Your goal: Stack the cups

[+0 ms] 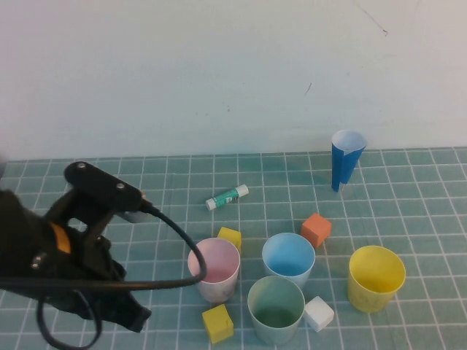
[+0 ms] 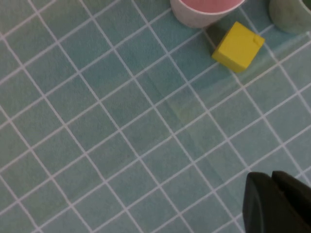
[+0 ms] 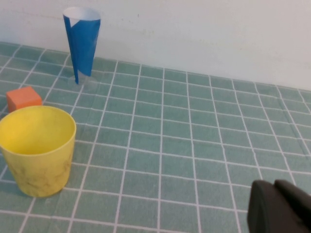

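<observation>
Four cups stand upright and apart at the front of the mat: a pink cup [image 1: 214, 270], a light blue cup [image 1: 288, 257], a pale green cup [image 1: 276, 310] and a yellow cup [image 1: 376, 277]. My left gripper [image 1: 135, 319] hangs well above the mat at the front left, a short way left of the pink cup, and it is shut and empty. In the left wrist view the left gripper [image 2: 266, 175] is over bare mat, with the pink cup [image 2: 204, 9] ahead. My right gripper [image 3: 271, 184] is shut and empty, off to the yellow cup's [image 3: 38, 150] right. It is outside the high view.
Small cubes lie among the cups: yellow cubes [image 1: 229, 237] [image 1: 217, 323], a white cube [image 1: 319, 313] and an orange cube [image 1: 316, 230]. A glue stick [image 1: 227, 197] lies behind them. A dark-blue paper cone [image 1: 346, 159] stands at the back right by the wall.
</observation>
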Robot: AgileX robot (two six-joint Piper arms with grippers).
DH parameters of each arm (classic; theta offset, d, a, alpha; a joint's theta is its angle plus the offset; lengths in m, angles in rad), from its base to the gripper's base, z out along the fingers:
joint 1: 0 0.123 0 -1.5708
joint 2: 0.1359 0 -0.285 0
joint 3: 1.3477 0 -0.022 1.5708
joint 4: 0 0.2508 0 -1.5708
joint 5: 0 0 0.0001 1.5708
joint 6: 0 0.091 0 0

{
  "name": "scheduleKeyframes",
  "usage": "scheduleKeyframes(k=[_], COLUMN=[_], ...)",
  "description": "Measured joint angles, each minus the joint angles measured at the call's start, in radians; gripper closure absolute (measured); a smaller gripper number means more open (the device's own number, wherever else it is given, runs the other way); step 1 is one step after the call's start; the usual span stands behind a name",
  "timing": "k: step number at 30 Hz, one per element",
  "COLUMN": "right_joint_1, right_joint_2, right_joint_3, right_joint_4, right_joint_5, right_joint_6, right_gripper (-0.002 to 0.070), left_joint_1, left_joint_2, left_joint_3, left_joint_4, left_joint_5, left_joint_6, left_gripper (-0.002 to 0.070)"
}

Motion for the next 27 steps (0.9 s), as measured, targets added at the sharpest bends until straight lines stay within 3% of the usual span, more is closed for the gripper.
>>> scheduleKeyframes(k=[3,8,12,18,22,27], right_joint_1=[0.000,0.000,0.000,0.000,0.000,0.000], right_joint_2=[0.000,0.000,0.000,0.000,0.000,0.000], right_joint_3=[0.000,0.000,0.000,0.000,0.000,0.000], right_joint_4=[0.000,0.000,0.000,-0.051,-0.019,0.227], right_joint_5=[0.000,0.000,0.000,0.000,0.000,0.000], right_joint_6=[0.000,0.000,0.000,0.000,0.057,0.220], right_gripper=[0.0679,0.0679,0.0679,0.0679,0.0679,0.0679], left_joint_1=[-0.076,-0.122,-0.123,-0.123,-0.123,-0.123], left_joint_2=[0.066,0.173,0.249,0.357,0.444,0.570], left_joint_3=[-0.027,-0.089,-0.145,-0.228,-0.290,-0.363], left_joint_4=[0.092,0.130,0.123,0.121,0.122,0.161], left_joint_5=[-0.009,-0.013,-0.013,-0.022,-0.050,-0.076], left_joint_6=[-0.075,-0.141,-0.181,-0.218,-0.226,-0.263], left_gripper=[0.0678,0.0664,0.0536,0.0235,0.0190,0.0181])
